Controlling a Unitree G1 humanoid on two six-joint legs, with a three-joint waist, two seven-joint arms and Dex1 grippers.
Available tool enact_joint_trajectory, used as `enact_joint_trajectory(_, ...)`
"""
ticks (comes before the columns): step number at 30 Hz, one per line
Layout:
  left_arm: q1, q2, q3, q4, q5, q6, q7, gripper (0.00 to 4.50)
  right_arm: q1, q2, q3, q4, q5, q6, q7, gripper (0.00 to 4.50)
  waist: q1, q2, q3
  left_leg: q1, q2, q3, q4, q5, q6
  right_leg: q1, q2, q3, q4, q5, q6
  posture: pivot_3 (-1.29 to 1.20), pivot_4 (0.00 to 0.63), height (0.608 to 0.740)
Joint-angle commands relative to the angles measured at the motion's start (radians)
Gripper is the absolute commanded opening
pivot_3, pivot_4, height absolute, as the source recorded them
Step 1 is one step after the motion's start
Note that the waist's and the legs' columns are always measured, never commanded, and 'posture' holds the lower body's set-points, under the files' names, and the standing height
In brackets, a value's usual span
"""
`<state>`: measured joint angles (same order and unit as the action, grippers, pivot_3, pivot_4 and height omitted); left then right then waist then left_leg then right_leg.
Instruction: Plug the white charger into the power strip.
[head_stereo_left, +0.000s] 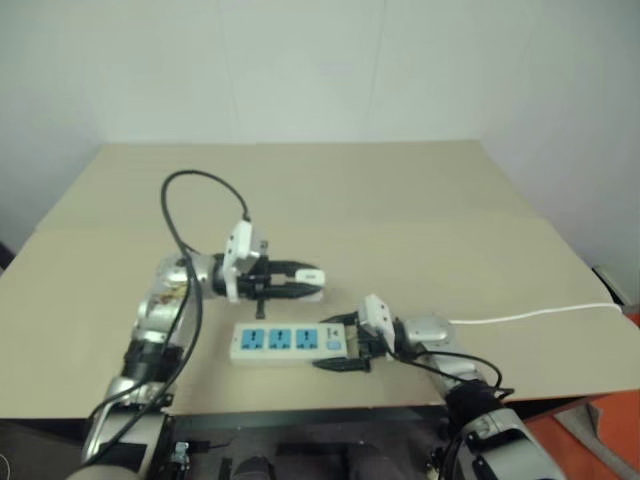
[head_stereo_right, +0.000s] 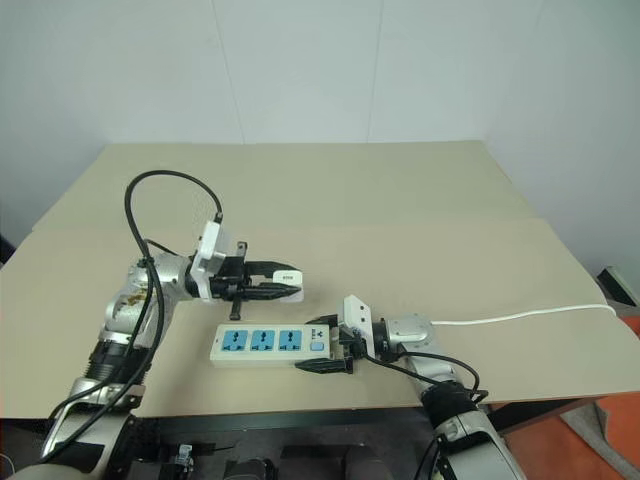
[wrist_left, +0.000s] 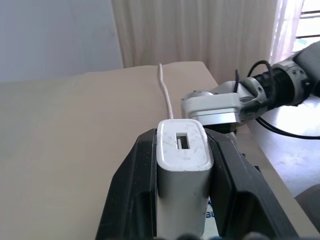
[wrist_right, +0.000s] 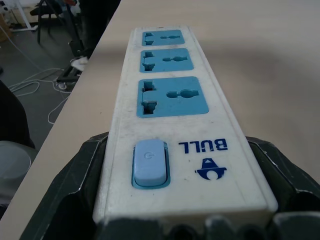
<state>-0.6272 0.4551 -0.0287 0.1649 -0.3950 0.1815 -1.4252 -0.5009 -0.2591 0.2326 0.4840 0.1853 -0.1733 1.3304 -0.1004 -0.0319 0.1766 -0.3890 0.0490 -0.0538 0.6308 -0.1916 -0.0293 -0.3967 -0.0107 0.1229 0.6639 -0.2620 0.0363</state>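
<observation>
Bare bench is stretching wide beyond both arms, offering open passage. The right hand is holding the switch end of the power strip, while the left hand, clamping the white charger, is hovering just behind the sockets.

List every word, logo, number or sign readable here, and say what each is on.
"BULL": blue print on the strip, beside the switch, upside down in the right wrist view.
Blue logo mark under that word: a sign, no letters.
Power symbol on the switch: faint.
Blue print below the charger in the left wrist view: cut off, unreadable.
Small dark mark on the charger in the head views: too small to read.
</observation>
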Motion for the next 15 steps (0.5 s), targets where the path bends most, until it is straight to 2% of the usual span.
enact_joint_trajectory(1,-0.008,0.007,0.002,-0.054,-0.033,-0.009,0.004,1.02,-0.022,0.015,0.027,0.021,-0.017,-0.003,-0.003,3.42,-0.002,0.0,0.0,0.001,0.0,0.0,0.0,0.0,0.0,0.001,0.0,0.0,0.0,0.0,0.0,0.0,0.15,0.74)
enact_joint_trajectory(7,-0.003,0.019,0.004,-0.073,-0.049,-0.003,0.001,1.02,-0.041,0.015,0.064,0.079,-0.084,-0.046,-0.028,3.42,-0.009,0.0,0.0,0.007,0.0,0.0,0.0,0.0,0.0,0.007,0.001,0.0,-0.001,0.0,0.001,0.0,0.15,0.74)
enact_joint_trajectory(15,0.007,0.036,-0.002,-0.086,-0.064,0.004,-0.002,1.02,-0.048,0.023,0.065,0.107,-0.083,-0.05,-0.026,3.42,-0.025,-0.001,-0.002,0.01,0.001,0.0,-0.001,0.0,0.0,0.009,0.001,0.001,-0.001,0.0,0.001,0.0,0.15,0.74)
